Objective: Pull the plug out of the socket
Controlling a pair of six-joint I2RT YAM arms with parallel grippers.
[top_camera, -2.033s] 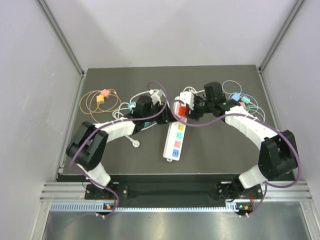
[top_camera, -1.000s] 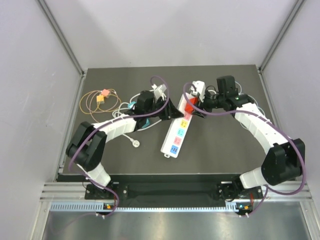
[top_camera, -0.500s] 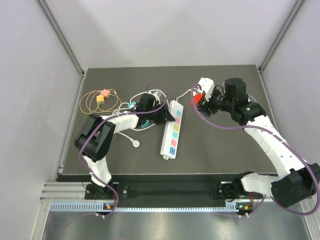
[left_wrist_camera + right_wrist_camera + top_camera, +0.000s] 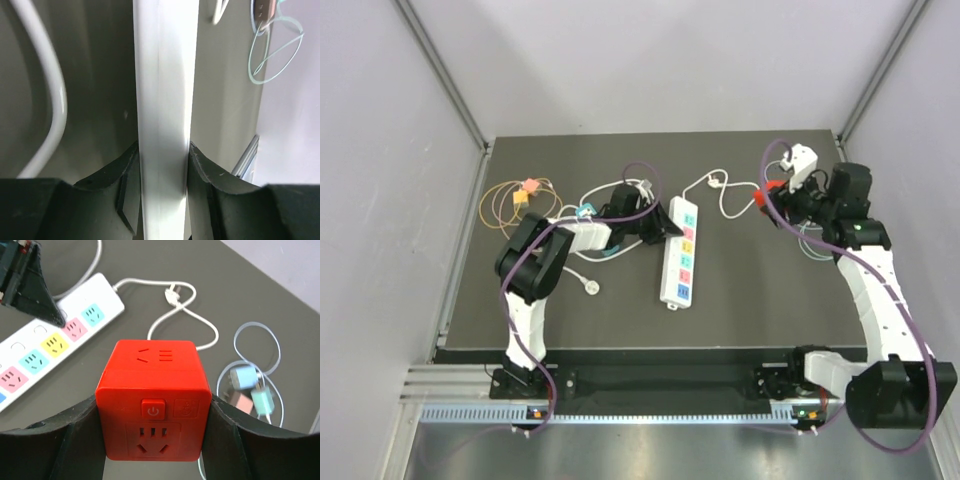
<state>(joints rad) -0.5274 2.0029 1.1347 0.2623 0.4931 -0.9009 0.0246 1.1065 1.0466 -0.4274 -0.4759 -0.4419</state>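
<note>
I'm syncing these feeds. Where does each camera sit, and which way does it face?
Top external: above and behind, facing down on the table; left arm, right arm show.
Left wrist: looks along the left fingers, clamped on the white power strip's sides.
Right wrist: looks down past the right fingers, gripping the red cube plug.
Shared: the white power strip, in all three.

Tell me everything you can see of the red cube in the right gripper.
Glossy red plastic cube with rounded edges. The face toward the wrist camera carries a power button, a square emblem and a five-slot outlet; the upper face has embossed marks. The right gripper clamps its two sides, holding it clear of the white power strip. Prongs hidden.
</note>
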